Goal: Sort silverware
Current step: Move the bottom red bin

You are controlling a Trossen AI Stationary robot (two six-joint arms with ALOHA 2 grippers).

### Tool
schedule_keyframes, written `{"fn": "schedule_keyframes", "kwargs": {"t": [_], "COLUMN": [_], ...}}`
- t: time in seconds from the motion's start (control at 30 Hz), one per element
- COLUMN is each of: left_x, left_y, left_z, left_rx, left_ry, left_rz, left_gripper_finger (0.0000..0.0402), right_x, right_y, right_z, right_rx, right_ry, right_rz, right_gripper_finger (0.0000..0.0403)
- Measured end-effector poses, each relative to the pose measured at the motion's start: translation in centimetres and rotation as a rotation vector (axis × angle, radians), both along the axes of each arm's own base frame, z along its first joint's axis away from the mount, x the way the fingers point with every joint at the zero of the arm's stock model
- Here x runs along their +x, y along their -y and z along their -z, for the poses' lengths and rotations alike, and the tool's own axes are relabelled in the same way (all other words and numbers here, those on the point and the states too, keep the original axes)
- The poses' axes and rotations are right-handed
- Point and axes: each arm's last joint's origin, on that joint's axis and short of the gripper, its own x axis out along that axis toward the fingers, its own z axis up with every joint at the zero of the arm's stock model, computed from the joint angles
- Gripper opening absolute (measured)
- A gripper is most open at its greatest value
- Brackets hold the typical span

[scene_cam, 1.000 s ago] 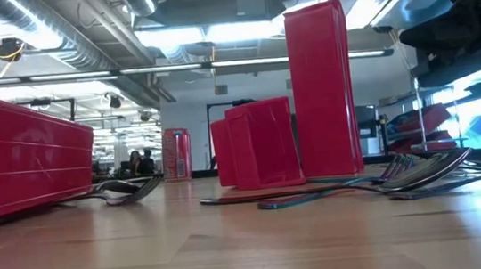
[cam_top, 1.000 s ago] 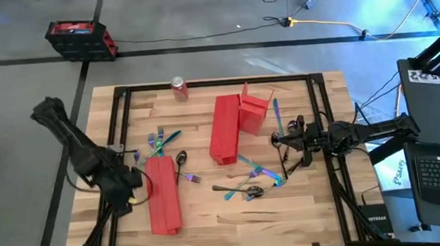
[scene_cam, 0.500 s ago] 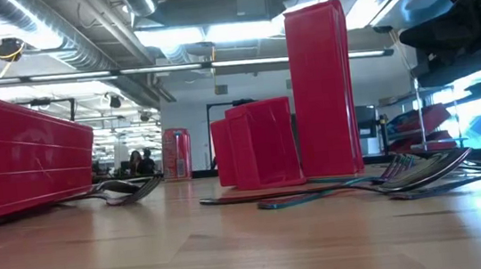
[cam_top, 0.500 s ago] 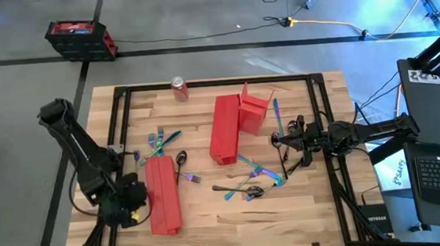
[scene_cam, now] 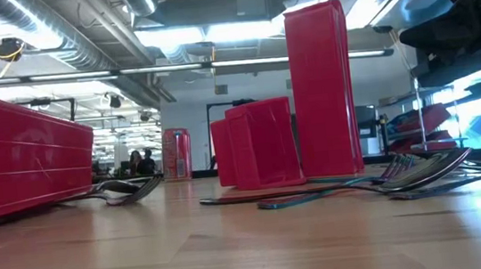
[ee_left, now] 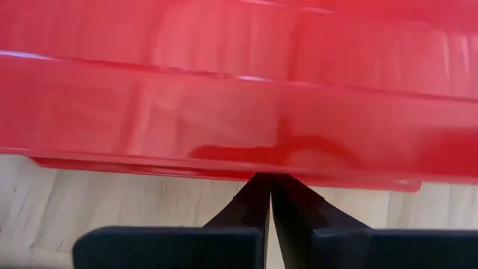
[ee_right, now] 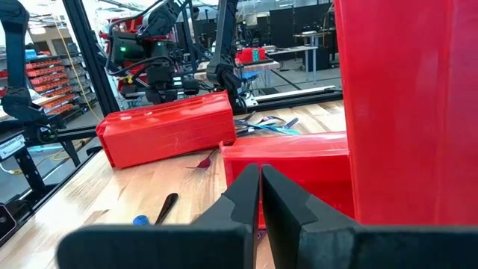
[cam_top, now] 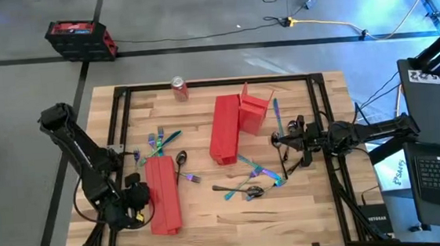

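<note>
Left arm has moved down and to the right, toward the flat red bin; nothing else has shifted. Silverware lies loose in two scatters: one cluster (cam_top: 159,143) between the left bin and the upright bins, forks and a dark spoon crossing each other, the other cluster (cam_top: 250,179) near the right arm's end of the bench. None of it is in a bin yet, so sorting looks barely begun. One long red bin (cam_top: 162,193) lies flat on its side by the left scatter; a second (cam_top: 223,128) and a shorter red box (cam_top: 254,111) sit mid-bench, probably the drop targets. Soda can (cam_top: 179,88) stands at the far edge, well apart.

Left gripper (ee_left: 269,196) has its fingers pressed together, empty, nose right up against the flat bin's long wall, maybe to nudge it, can't be sure. Right gripper (ee_right: 259,183) also has fingers together and empty, parked high just beside the mid-bench bins, pointing across the bench at the left arm, waiting.
</note>
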Motion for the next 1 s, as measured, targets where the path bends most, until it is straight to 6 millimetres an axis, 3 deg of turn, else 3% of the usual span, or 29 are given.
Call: {"fn": "schedule_keyframes", "kwargs": {"t": [0.37,1.0], "left_x": [0.6,3.6], "left_y": [0.1,-0.9], "left_z": [-0.6,-2.8], "left_rx": [-0.028,0.083], "left_ry": [0.022,0.131], "left_rz": [-0.012,-0.001], "left_gripper_finger": [0.0000,0.0000], "right_x": [0.0,0.0], "right_y": [0.0,0.0], "right_z": [0.0,0.0], "right_rx": [0.000,0.000], "right_ry": [0.000,0.000], "right_rz": [0.000,0.000], "right_gripper_finger": [0.0000,0.0000]}}
